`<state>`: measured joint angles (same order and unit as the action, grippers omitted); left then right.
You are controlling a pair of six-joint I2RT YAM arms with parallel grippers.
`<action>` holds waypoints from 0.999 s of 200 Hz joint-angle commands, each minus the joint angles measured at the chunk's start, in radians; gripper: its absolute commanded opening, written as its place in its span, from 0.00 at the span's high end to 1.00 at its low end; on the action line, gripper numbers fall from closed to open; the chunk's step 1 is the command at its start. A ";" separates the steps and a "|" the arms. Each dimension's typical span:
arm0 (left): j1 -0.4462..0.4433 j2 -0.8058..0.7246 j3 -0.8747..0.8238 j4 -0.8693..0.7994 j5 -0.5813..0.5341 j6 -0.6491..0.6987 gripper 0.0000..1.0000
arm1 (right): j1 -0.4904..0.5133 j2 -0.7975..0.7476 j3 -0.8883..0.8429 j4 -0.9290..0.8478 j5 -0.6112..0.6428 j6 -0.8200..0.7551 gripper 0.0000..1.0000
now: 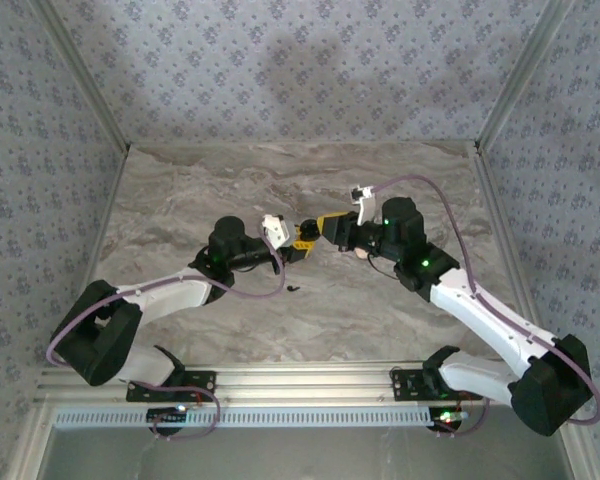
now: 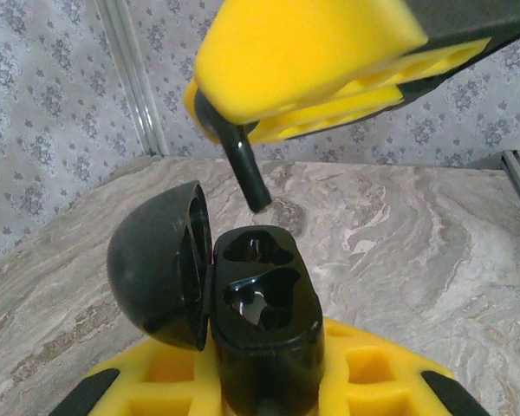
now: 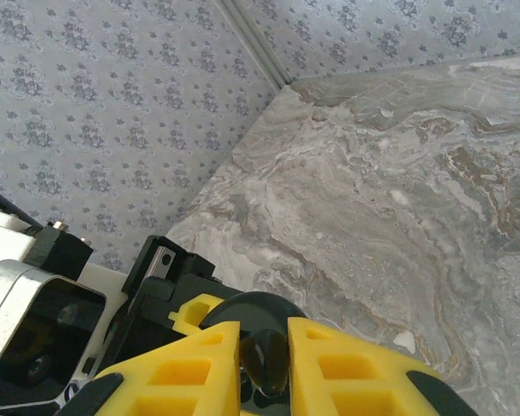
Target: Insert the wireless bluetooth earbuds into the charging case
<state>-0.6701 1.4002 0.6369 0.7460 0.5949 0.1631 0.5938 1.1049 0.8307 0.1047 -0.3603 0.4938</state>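
Observation:
The black charging case [image 2: 264, 321] stands upright with its lid [image 2: 156, 260] swung open to the left, and both moulded sockets look empty. My left gripper [image 2: 264, 381] is shut on the case body. Just above it, my right gripper [image 2: 303, 65] is shut on one black earbud [image 2: 245, 165], whose stem points down toward the far socket without touching it. In the right wrist view that earbud [image 3: 265, 360] sits pinched between the yellow fingers [image 3: 191, 364], with the case lid [image 3: 251, 308] below. From above, both grippers [image 1: 298, 245] [image 1: 320, 226] meet mid-table. A second tiny earbud [image 1: 293, 290] lies on the table nearer the bases.
The marble tabletop [image 1: 380, 320] is walled by patterned panels on three sides. An aluminium rail [image 1: 300, 378] runs along the near edge by the arm bases. A small pale fleck [image 3: 406, 341] lies on the table near the right gripper.

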 commanded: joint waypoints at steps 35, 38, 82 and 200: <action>-0.006 -0.032 0.037 0.045 0.023 -0.020 0.87 | 0.010 0.026 -0.002 0.050 -0.035 0.010 0.79; -0.006 -0.031 0.037 0.046 0.023 -0.020 0.87 | 0.010 0.027 -0.003 0.050 -0.035 0.009 0.79; -0.006 -0.031 0.041 0.052 0.019 -0.030 0.87 | 0.010 0.027 -0.012 0.052 -0.062 0.013 0.79; 0.001 -0.048 0.046 0.067 0.017 -0.046 0.87 | 0.000 0.018 -0.051 0.029 -0.064 0.010 0.79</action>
<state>-0.6697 1.3964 0.6426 0.7567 0.5938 0.1329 0.5983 1.1290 0.8062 0.1474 -0.4351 0.5007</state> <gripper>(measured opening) 0.208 0.210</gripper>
